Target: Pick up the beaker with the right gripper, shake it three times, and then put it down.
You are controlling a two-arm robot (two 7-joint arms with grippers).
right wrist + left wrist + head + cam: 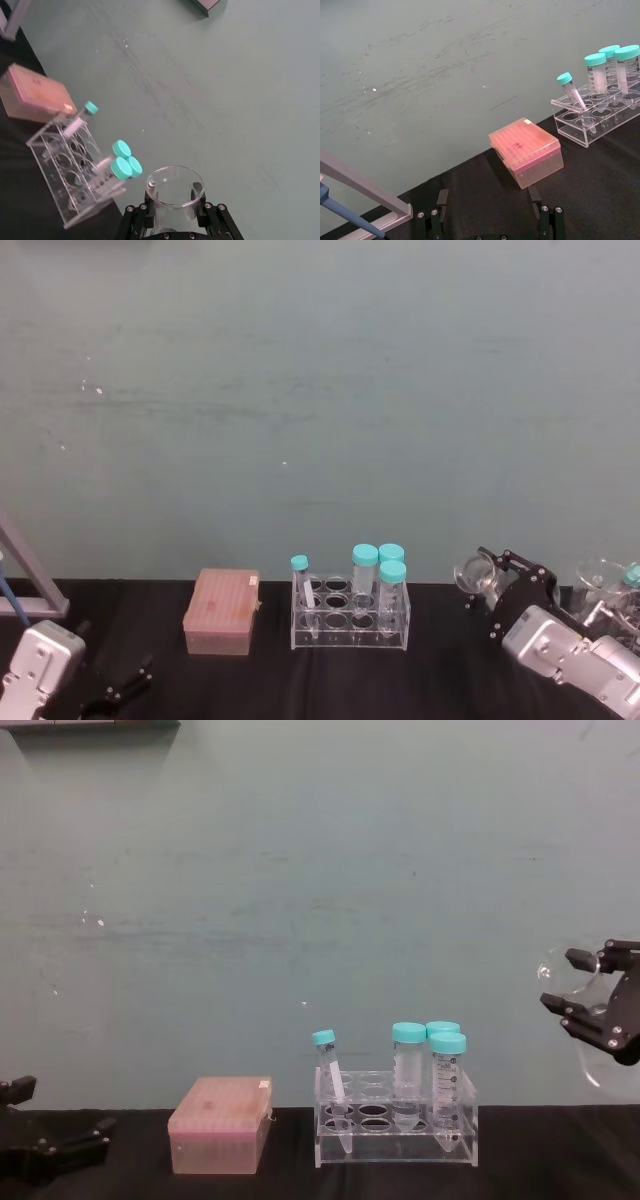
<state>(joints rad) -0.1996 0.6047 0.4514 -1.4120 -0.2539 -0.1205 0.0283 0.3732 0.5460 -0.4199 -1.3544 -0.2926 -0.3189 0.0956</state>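
1. Right gripper (175, 212) pinches the beaker (175, 186) by its neck, held off the table (560, 1160) at my chest view's right edge.
2. Left gripper (489, 200) sits in that view's lower left, jaws spread.
3. Tube (447, 1085) markings: too small for me to read.

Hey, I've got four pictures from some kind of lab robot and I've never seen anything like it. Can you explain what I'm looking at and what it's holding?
This is a robot with two arms, each ending in a black two-fingered claw called a gripper. One picture looks down from its head, one looks across the table from its chest, and two come from cameras on its wrists. On the black table stand a clear rack holding four teal-capped tubes and, beside it, a pink box. The right gripper is shut on a clear glass beaker, holding it tipped in the air above the table. The left gripper rests open, low at the table's left side.
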